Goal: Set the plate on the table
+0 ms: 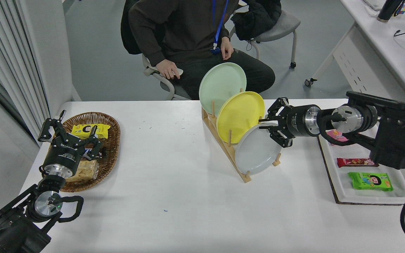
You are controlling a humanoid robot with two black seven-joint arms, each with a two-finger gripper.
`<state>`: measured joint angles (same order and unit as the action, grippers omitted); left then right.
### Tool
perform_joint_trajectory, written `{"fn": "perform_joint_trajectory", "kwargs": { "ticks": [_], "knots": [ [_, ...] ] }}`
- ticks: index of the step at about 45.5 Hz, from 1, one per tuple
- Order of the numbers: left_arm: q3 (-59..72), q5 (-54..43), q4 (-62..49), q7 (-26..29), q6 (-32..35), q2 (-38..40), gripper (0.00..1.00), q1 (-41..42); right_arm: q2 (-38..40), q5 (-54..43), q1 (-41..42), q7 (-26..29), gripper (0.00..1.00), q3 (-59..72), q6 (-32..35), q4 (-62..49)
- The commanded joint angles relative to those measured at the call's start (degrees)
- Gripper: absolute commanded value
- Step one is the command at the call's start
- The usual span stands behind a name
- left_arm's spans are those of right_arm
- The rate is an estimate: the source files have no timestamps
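While the left arm sits parked at the lower left with its pincer [69, 135] spread apart over a wicker basket [113, 140] of snack packets, the right arm reaches in slanting down from the right edge, its wrist turned so the right pincer [266, 126] points leftward at the rack. Its fingers [272, 109] are nearly shut, closed on the upper right rim of the plate [257, 153].

The plate stands tilted on edge in the nearest slot of a wooden rack [227, 151], just in front of a yellow plate [239, 114], with a mint-green plate [222, 84] behind that. White lettering on the left pincer's body is too small to read, and so is the print on the packets.

The counter [174, 182] lies open in front of the rack and to its left. A white tray [343, 191] of packets sits near the right edge, close under the right arm. A person [188, 35] sits at the far side.
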<state>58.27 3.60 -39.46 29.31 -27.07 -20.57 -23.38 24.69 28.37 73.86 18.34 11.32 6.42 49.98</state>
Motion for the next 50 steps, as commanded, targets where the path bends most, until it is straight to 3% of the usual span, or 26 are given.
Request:
{"fn": "perform_joint_trajectory", "kwargs": {
  "ticks": [1,8,19,50],
  "knots": [
    [0.0,0.0,0.0,-0.04,0.0,0.0,0.98,0.0,0.01,0.02,0.06,0.82,0.11,-0.24,-0.01,0.12],
    [0.0,0.0,0.0,0.05,0.0,0.0,0.98,0.0,0.1,-0.07,0.06,0.82,0.1,-0.94,0.08,0.12],
    [0.0,0.0,0.0,-0.04,0.0,0.0,0.98,0.0,0.54,-0.42,0.5,1.08,0.0,-2.35,0.17,0.2],
    [0.0,0.0,0.0,0.05,0.0,0.0,0.98,0.0,5.72,-2.18,5.59,6.62,0.0,-10.7,1.31,0.64]
  ]
}}
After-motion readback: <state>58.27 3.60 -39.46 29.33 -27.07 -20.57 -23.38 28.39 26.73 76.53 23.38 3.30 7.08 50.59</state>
